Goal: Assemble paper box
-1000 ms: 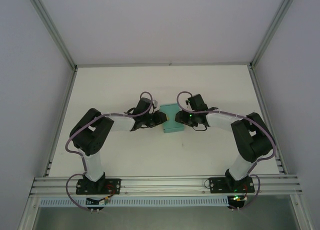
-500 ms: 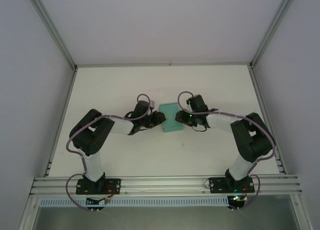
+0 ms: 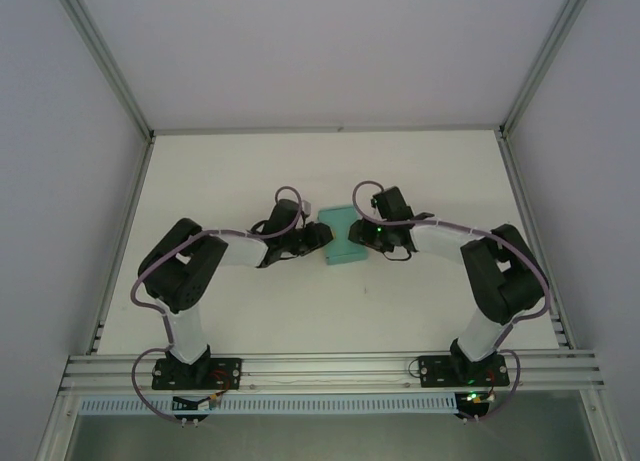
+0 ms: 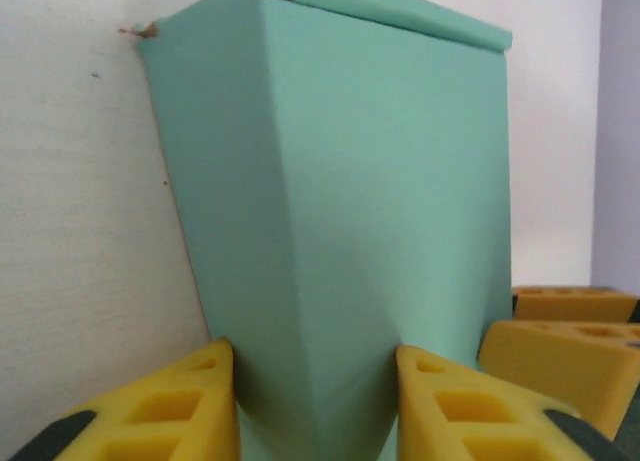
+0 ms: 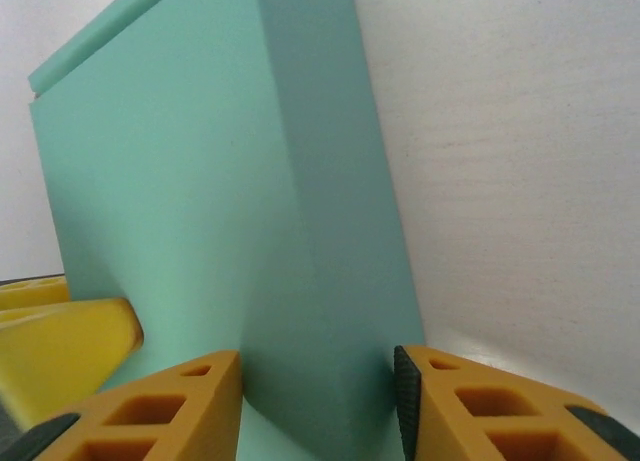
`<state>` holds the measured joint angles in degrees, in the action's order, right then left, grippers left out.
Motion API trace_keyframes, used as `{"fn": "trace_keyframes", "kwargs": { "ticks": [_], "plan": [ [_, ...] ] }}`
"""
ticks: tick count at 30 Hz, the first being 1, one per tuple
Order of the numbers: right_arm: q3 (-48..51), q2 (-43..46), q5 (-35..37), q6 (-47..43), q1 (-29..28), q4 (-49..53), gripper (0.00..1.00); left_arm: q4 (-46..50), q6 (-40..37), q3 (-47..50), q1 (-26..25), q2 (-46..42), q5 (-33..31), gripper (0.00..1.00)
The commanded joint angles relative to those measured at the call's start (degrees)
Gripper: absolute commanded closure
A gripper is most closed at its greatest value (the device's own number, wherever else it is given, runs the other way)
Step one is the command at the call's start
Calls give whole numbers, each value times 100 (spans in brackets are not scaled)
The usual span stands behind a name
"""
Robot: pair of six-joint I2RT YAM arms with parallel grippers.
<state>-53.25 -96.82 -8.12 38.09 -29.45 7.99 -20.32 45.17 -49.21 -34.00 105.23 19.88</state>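
Lying long axis near-to-far, paper box [image 3: 341, 238] pinched at opposite long edges by left claw [image 4: 318, 391] and right claw [image 5: 318, 391].

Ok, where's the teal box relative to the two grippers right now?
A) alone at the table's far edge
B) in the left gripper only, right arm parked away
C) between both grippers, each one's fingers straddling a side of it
C: the paper box has the left gripper on its left side and the right gripper on its right, and each wrist view shows yellow fingers pressed either side of the card.
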Motion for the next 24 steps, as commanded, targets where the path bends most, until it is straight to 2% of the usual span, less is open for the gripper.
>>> {"fn": "trace_keyframes", "kwargs": {
  "ticks": [1,5,7,10,16,18,19,21,24],
  "plan": [
    [-348,-70,193,-249,-88,497,52,1030,-268,-153,-139,-260,-5,52],
    [-633,-33,288,-365,-78,637,48,1550,-597,-389,-138,-539,-334,47],
    [-774,-5,399,-427,-78,715,45,1707,-705,-516,-139,-668,-426,37],
    [-1000,78,592,-529,-71,896,40,1953,-861,-710,-135,-844,-554,0],
    [-1218,505,946,-726,3,1113,29,2575,-1194,-875,-111,-1376,-1050,0],
    [-1262,752,1149,-813,44,1329,13,3042,-1450,-969,-55,-1646,-1442,0],
    [-1224,907,1340,-843,66,1463,1,3346,-1582,-1010,-11,-1835,-1841,0],
    [-1037,1323,1879,-985,130,1597,0,3811,-1855,-932,145,-2390,-2867,0],
    [-417,2003,2789,-1400,342,1385,0,3779,-2112,-350,692,-3277,-4397,0]
  ]
}}
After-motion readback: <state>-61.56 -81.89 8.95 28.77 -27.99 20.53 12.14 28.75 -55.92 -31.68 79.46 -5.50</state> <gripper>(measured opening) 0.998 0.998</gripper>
